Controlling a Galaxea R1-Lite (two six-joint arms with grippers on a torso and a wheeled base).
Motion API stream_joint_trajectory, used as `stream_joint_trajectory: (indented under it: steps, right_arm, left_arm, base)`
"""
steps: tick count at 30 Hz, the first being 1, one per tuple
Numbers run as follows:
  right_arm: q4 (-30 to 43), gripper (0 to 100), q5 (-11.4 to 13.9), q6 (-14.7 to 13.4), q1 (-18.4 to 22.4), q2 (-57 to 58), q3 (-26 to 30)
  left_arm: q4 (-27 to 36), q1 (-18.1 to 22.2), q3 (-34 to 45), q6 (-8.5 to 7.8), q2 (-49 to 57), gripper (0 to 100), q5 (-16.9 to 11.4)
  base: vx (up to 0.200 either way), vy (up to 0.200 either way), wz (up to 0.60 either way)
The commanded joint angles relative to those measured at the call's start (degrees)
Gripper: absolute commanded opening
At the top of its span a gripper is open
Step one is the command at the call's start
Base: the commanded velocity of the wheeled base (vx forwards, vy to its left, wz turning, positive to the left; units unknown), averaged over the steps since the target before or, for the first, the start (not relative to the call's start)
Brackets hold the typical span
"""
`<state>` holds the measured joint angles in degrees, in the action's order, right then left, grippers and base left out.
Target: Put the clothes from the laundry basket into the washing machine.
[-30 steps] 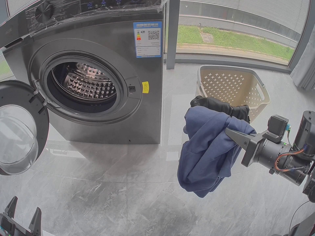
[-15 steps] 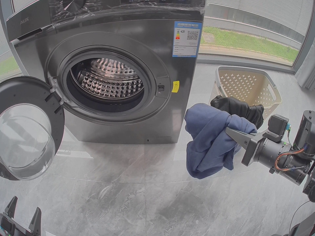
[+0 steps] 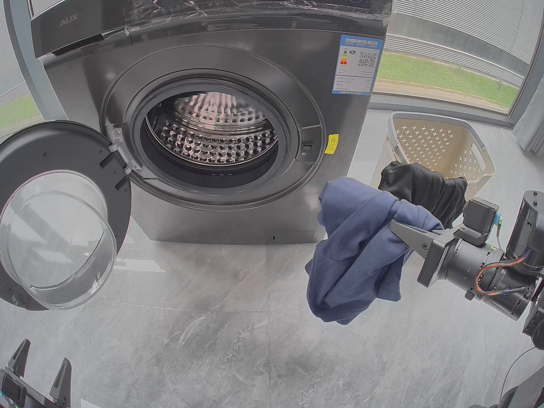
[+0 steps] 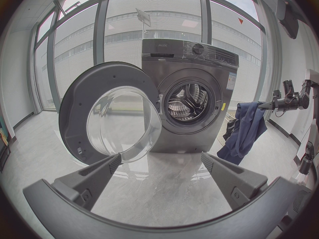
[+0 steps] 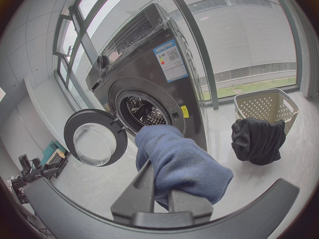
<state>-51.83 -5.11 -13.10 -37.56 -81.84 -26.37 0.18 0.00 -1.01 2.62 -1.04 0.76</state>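
The left hand (image 3: 43,357) sat low at the near left corner, its two dark fingers spread wide apart and holding nothing. Beyond it on the left, the round door (image 3: 56,216) of the washing machine (image 3: 238,52) stood swung fully open, the clear glass bowl at its middle turned toward the near side. The grey front-loading machine stood on the marbled grey floor (image 3: 226,324) at the far centre-left, and through its open port the drum (image 3: 212,131) showed its perforated steel wall. A blue-and-white sticker (image 3: 357,65) sat on the upper right of the machine's front. To the right of the machine, and nearer than it, a blue garment (image 3: 351,250) hung down in loose folds, bunched at the top where the right hand (image 3: 403,232) was clenched on it; that hand came in from the right edge, its fingers pointing left and pressed together on the cloth. Just behind the blue garment, a black garment (image 3: 425,191) lay draped over the near rim of the laundry basket (image 3: 447,137), part of it hanging down the outside. The beige basket, its walls punched with small stars, stood on the floor at the far right, beside the machine's right side and before the window (image 3: 453,41).
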Motion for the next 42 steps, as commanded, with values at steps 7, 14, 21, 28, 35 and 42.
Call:
stream_joint_trajectory:
  steps: [7,14,21,28,35,42]
  right_arm:
    - [0.0,0,0.0,-0.4,0.1,-0.2,0.0]
    - [0.0,0,0.0,-0.4,0.4,-0.1,0.1]
    - [0.0,0,0.0,-0.4,0.5,0.1,0.1]
    - [0.0,0,0.0,-0.4,0.5,0.2,0.1]
    - [-0.1,0,-0.1,-0.5,0.5,-0.2,-0.1]
    - [-1.6,0,-0.5,0.1,-2.9,-4.0,-3.9]
  left_arm:
    - [0.0,0.0,0.8,0.02,0.8,100,0.0]
    - [0.0,0.0,0.8,0.02,0.7,100,0.0]
    - [0.0,0.0,0.8,0.02,0.8,100,0.0]
    - [0.0,0.0,0.8,0.1,0.8,100,0.0]
    - [0.0,0.0,0.8,0.02,0.7,100,0.0]
    - [-0.2,0.3,1.0,-1.39,0.9,100,0.0]
  base:
    - [0.0,0.143,0.0]
    - [0.0,0.2,0.0]
    - [0.0,0.171,0.0]
    - [0.0,0.0,0.0]
    - [0.0,0.0,0.0]
    - [0.0,0.0,0.0]
